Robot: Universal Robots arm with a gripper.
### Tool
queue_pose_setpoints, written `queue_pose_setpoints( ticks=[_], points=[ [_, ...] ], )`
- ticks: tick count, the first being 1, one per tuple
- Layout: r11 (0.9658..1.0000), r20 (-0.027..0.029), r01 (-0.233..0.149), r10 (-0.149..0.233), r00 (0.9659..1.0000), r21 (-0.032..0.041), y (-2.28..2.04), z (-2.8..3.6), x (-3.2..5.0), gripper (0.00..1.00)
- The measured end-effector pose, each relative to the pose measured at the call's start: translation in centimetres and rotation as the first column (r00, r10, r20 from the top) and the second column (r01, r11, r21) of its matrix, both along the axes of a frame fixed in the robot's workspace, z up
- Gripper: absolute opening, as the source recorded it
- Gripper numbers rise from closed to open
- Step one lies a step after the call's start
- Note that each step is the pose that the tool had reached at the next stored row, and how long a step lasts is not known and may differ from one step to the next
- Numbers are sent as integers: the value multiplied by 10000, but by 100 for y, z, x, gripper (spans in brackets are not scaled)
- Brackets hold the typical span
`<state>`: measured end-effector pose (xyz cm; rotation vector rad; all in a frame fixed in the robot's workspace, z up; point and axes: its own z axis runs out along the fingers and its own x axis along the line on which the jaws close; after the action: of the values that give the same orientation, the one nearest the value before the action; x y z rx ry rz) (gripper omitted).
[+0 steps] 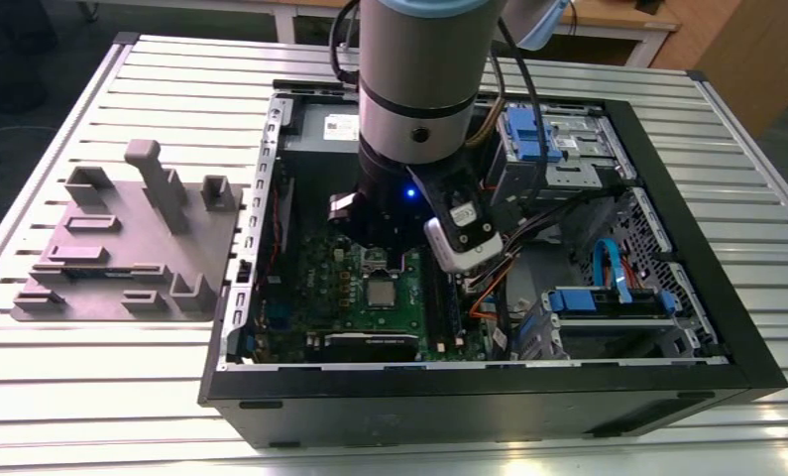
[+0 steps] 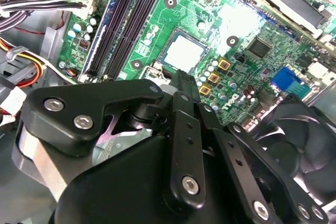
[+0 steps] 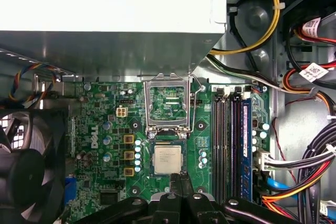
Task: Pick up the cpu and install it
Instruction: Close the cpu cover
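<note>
We see the gripper (image 3: 177,178) with its two black fingers (image 3: 174,186) pressed flat together, leaving only a thin seam between them. Nothing is gripped in that seam.

In both wrist views the fingertips sit just beside one edge of the cpu (image 3: 167,159). We cannot tell whether they touch it or hang a little above it.

The cpu lies flat and square in its socket, near the middle of the green motherboard (image 3: 84,124), with its silver top facing up. The socket's metal load plate (image 3: 168,100) is swung open and stands up from one edge of the socket, so the chip is uncovered. The long dark memory slots (image 3: 228,140) run along one side of the socket, close by but apart from it. A black fan (image 3: 26,166) sits at the opposite edge of the board.

In the exterior view, the arm (image 1: 420,69) reaches straight down into the open computer case (image 1: 500,397). The case lies on its side on the slatted table (image 1: 764,228). The grey fixture plate (image 1: 116,248) rests on the table near the edge at the exterior view's left, outside the case and well apart from the gripper.
</note>
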<state>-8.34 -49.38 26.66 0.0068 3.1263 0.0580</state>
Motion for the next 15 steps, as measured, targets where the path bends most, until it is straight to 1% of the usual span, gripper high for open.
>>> queue_pose_setpoints(
  ticks=[4, 7, 8, 11, 13, 15],
  points=[
    [9990, 0, -437, 437, 9990, -1, 0, 0, 0, 10],
    [9954, 0, -957, 957, 9954, 0, 0, 0, 0, 10],
    [9937, 0, -1118, 1118, 9937, -1, 0, 0, 1, 10],
    [9872, -1, -1595, 1595, 9872, -1, 0, 0, 0, 10],
    [9818, 0, -1897, 1897, 9818, -1, 0, 0, 0, 10],
    [9755, -1, -2198, 2198, 9755, -1, 0, 0, 0, 10]
  ],
)
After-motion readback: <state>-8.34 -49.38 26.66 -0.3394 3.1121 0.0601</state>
